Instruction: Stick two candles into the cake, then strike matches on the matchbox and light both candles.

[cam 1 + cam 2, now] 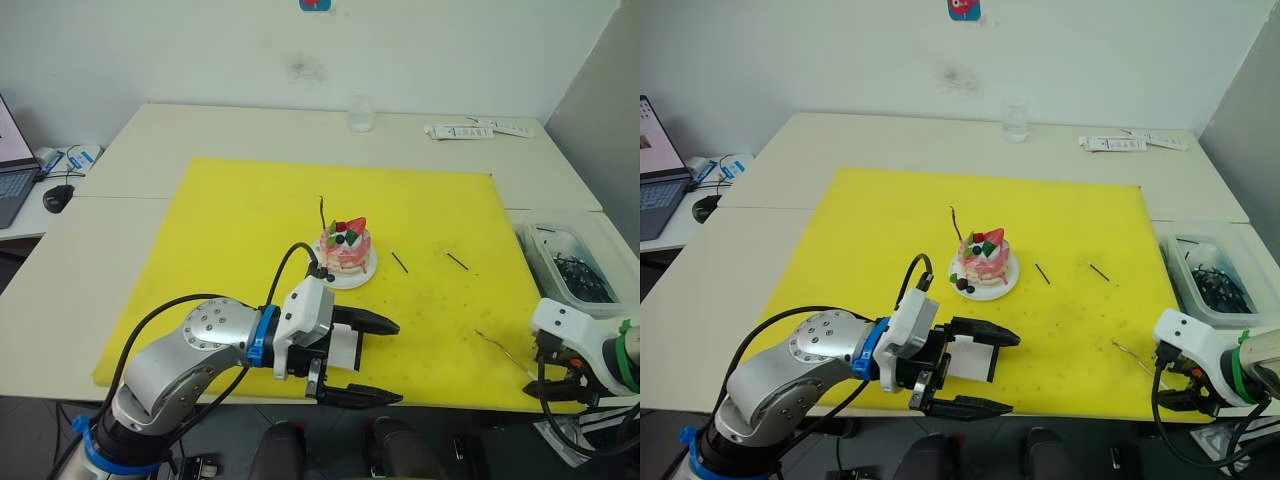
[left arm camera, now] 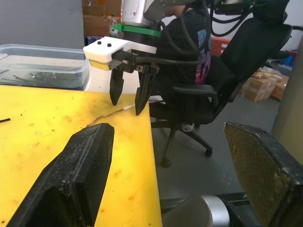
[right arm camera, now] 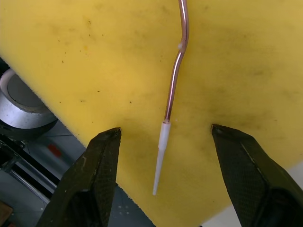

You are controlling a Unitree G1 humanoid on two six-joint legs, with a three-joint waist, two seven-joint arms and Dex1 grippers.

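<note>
Because one thin dark wavy candle (image 1: 322, 213) already stands upright in the small round pink cake with white cream and a strawberry (image 1: 345, 250), you can judge the first half of the sticking as done. From the head views, the cake sits on its small white plate near the middle of the yellow foam mat (image 1: 250, 210) on the pale worktop (image 1: 130, 150). The two short dark matches (image 1: 399, 262) lie beside the cake, apart from each other. Your left end effector (image 1: 362, 358) hovers over the near part of the mat with its black fingers wide apart, holding nothing; the flat white matchbox (image 1: 345, 349) lies between them, probably ready to be steadied for striking.

From the left wrist view, your right end effector (image 2: 129, 100) points down with its tips at the mat edge.

From the right wrist view, the second candle, a thin coppery wavy stick with a white tip (image 3: 171, 97), lies flat on the mat. Its white end lies just inside the edge, so the fingers can close around it. The right fingers stand open on both sides, not touching it.
</note>
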